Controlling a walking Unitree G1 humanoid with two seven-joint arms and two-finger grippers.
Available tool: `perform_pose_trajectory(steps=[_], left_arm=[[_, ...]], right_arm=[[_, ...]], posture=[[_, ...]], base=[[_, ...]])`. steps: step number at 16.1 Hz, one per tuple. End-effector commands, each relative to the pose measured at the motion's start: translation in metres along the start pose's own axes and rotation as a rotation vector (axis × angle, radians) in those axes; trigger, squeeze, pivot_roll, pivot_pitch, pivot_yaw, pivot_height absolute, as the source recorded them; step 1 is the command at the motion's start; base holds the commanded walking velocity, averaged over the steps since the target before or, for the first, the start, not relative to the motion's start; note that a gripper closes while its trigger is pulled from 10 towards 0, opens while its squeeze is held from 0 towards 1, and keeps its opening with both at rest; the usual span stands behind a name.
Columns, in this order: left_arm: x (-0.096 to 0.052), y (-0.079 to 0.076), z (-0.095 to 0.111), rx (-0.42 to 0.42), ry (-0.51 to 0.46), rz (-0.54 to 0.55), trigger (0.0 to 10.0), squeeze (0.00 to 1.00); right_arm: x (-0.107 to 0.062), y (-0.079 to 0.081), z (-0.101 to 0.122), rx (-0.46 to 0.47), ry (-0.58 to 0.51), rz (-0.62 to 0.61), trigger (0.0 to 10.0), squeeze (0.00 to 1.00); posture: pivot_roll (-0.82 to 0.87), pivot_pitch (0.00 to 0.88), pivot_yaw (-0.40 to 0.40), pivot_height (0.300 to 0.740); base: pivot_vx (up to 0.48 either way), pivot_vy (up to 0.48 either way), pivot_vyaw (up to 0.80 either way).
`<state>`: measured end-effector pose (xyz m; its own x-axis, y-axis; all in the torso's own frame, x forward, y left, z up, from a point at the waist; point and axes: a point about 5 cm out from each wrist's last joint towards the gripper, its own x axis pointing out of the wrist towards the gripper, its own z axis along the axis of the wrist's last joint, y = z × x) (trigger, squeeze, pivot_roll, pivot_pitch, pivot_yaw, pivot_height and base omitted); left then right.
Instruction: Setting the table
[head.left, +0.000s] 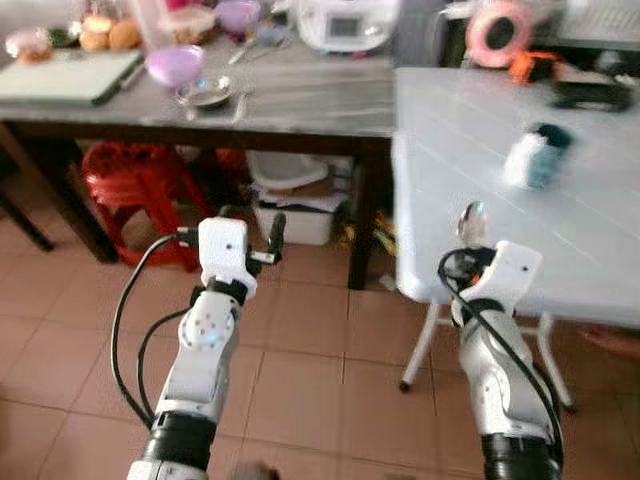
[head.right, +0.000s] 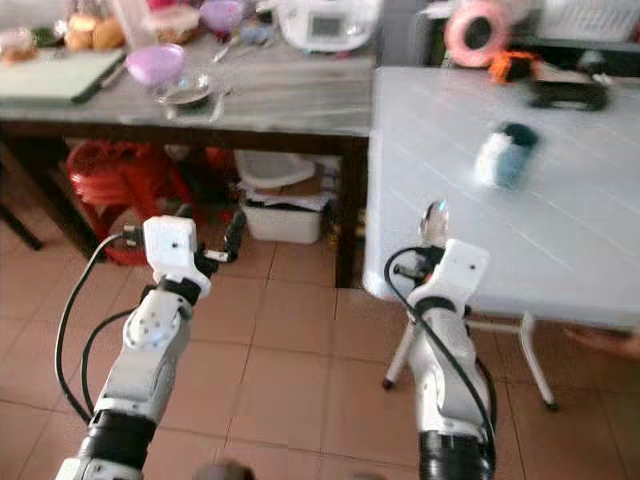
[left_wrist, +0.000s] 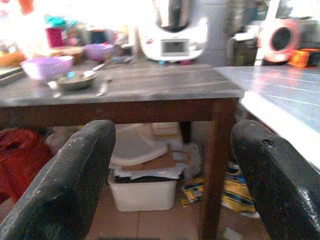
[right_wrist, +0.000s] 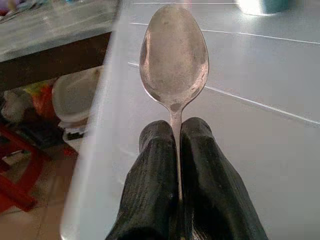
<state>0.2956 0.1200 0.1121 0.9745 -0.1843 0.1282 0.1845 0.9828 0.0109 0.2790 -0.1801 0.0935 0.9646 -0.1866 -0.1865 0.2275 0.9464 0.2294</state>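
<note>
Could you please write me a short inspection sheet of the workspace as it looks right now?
Surface: white table on the right, beside a dark wooden table.
Job's things: spoon clamped by its handle, bowl end over the white table's edge.
Clutter: blurred teal and white object on the white table; purple bowl, metal dish and white appliance on the wooden one.
End effectors: right end effector shut on the spoon; left end effector open, empty, facing the wooden table.
Cables: black cables looped along both arms.
Surroundings: tiled floor, red stool, white bin under the wooden table.
</note>
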Motion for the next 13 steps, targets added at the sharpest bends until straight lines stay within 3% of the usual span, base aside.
perform_pose_trajectory(steps=[1, 13], left_arm=[[-0.0025, 0.0087, -0.0025, 0.001, 0.018, 0.022, 10.0, 0.00], [-0.0029, 0.0087, -0.0053, 0.001, 0.038, 0.021, 10.0, 0.00]], right_arm=[[0.0028, 0.0114, 0.0028, 0.015, -0.013, 0.036, 10.0, 0.00], [0.0020, 0.0124, -0.0001, 0.012, -0.013, 0.040, 10.0, 0.00]], posture=[[-0.03, 0.000, 0.025, 0.740], [-0.03, 0.000, 0.028, 0.740]], base=[[0.439, 0.000, 0.00], [0.283, 0.383, 0.00]])
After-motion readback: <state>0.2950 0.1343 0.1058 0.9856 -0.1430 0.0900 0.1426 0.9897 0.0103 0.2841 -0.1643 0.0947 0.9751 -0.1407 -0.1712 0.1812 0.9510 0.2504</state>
